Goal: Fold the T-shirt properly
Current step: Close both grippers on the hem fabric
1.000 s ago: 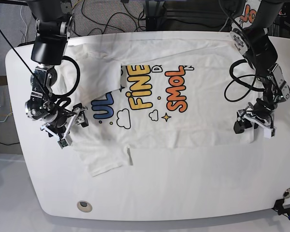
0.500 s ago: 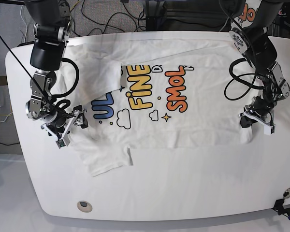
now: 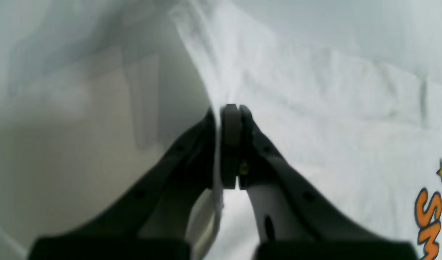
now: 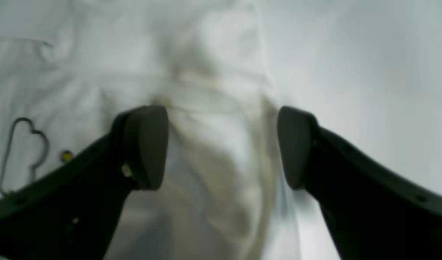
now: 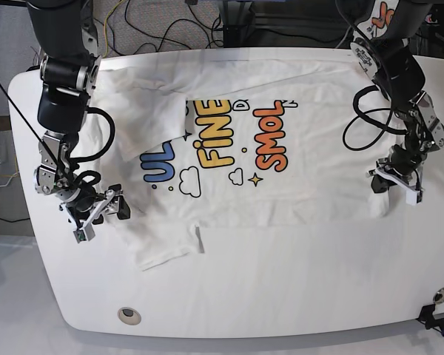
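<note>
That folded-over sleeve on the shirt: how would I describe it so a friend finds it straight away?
Start at the white table and the T-shirt spread over it. Follow the print to the blue letters; just above them a plain white sleeve lies folded over the shirt. Unlike the other sleeve, which sticks out onto bare table, this one partly covers the lettering.

Left end effector (image 3: 226, 144) clamped, right (image 4: 221, 146) agape

White surface (image 5: 281, 288), T-shirt (image 5: 311, 185) spread across its far half, print up, one sleeve (image 5: 159, 244) toward the near edge. Left hand (image 5: 394, 186) at the shirt's left edge, fingers together, cloth bunched beneath. Right hand (image 5: 96, 214) low at the opposite edge, fingers apart.
</note>
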Robot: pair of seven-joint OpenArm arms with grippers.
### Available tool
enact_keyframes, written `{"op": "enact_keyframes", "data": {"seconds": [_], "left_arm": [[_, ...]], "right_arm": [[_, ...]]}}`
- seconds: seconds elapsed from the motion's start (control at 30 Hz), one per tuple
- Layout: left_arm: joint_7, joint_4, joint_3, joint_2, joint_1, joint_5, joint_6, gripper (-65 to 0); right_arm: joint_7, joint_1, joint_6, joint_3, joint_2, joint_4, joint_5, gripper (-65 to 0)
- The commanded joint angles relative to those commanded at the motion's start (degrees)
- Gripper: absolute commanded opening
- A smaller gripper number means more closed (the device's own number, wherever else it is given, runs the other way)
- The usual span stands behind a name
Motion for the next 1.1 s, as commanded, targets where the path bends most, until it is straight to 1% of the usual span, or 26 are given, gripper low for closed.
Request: {"op": "enact_keyframes", "data": {"seconds": [0.07, 0.17, 0.37, 0.47, 0.53, 0.73, 0.77, 0.83, 0.9, 1.0, 1.07, 1.1], "left_arm": [[0.0, 0.0, 0.0, 0.0, 0.0, 0.0, 0.0, -65.0], [0.0, 0.0, 0.0, -0.1, 0.0, 0.0, 0.0, -65.0], [0.0, 0.0, 0.0, -0.2, 1.0, -0.1, 0.0, -65.0], [0.0, 0.0, 0.0, -0.2, 1.0, -0.1, 0.0, -65.0], [0.0, 0.0, 0.0, -0.2, 1.0, -0.1, 0.0, -65.0], [0.0, 0.0, 0.0, -0.2, 1.0, -0.1, 0.0, -65.0], [0.0, 0.0, 0.0, -0.2, 1.0, -0.1, 0.0, -65.0], [0.0, 0.0, 0.0, -0.2, 1.0, -0.1, 0.0, -65.0], [0.0, 0.0, 0.0, -0.2, 1.0, -0.1, 0.0, -65.0], [0.0, 0.0, 0.0, -0.2, 1.0, -0.1, 0.0, -65.0], [0.0, 0.1, 0.0, -0.2, 1.0, -0.1, 0.0, -65.0], [0.0, 0.1, 0.0, -0.2, 1.0, -0.1, 0.0, -65.0]], "right_arm": [[1.1, 0.4, 0.00, 0.2, 0.9, -3.3, 0.0, -20.0], [3.2, 0.8, 0.00, 0.3, 1.3, -4.5, 0.0, -20.0], [3.1, 0.8, 0.00, 0.1, 1.5, -4.7, 0.0, -20.0], [2.5, 0.7, 0.00, 0.0, 1.1, -4.7, 0.0, -20.1], [1.5, 0.7, 0.00, 0.0, -0.2, -4.7, 0.1, -20.1], [1.3, 0.7, 0.00, 0.0, -1.9, -4.6, 0.1, -20.4], [1.3, 0.7, 0.00, 0.0, -2.1, -4.6, 0.1, -21.2], [1.3, 0.7, 0.00, 0.0, -2.2, -4.6, 0.1, -26.9], [1.3, 0.9, 0.00, -0.1, -2.3, -4.6, 0.1, -36.6], [1.3, 1.1, 0.00, -0.1, -2.3, -4.5, 0.0, -53.1], [1.3, 1.2, 0.00, -0.1, -2.2, -4.5, 0.0, -61.1], [1.3, 1.2, 0.00, -0.1, -2.1, -4.4, 0.0, -63.9]]}}
